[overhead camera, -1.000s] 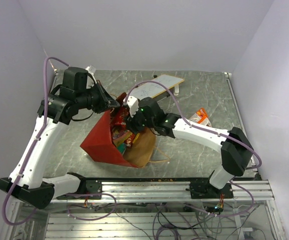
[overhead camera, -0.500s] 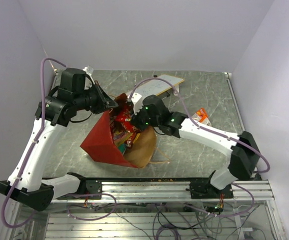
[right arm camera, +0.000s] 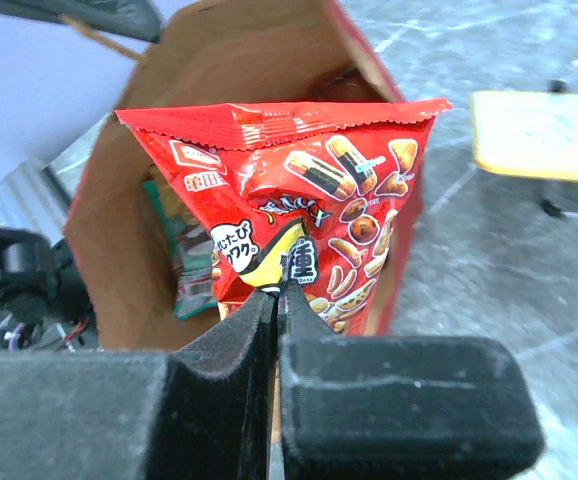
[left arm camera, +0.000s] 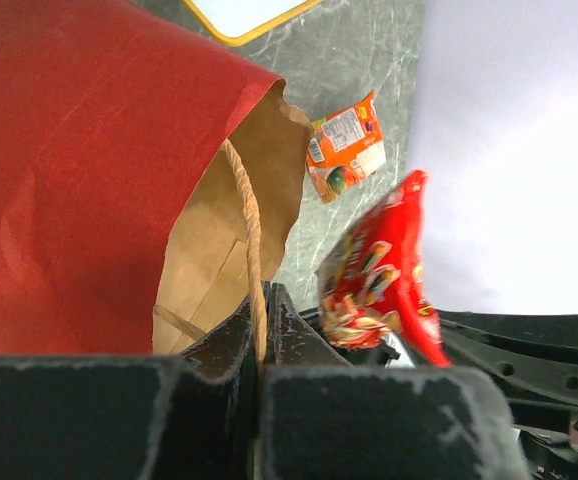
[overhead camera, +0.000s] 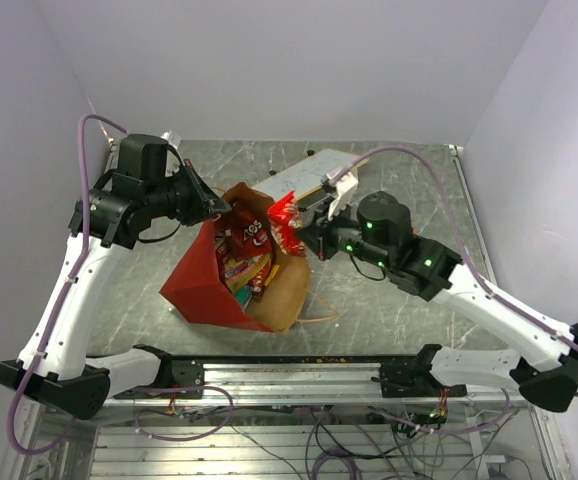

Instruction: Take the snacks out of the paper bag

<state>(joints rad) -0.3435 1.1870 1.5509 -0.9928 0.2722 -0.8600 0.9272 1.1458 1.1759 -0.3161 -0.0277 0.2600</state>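
Right fingers [right arm camera: 224, 345] pinch the red snack packet [right arm camera: 299, 190] just outside the open paper bag [right arm camera: 109, 230]; left fingers [left arm camera: 219, 345] pinch its string handle [left arm camera: 250, 220].

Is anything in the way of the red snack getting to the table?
Nothing visible. The right end effector holds the red snack just outside the paper bag, with bare table beside it.

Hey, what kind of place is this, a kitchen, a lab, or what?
Probably a robotics lab test cell: a left arm and right arm bolted to a metal rail, plain walls boxing in the table, loose cables below.
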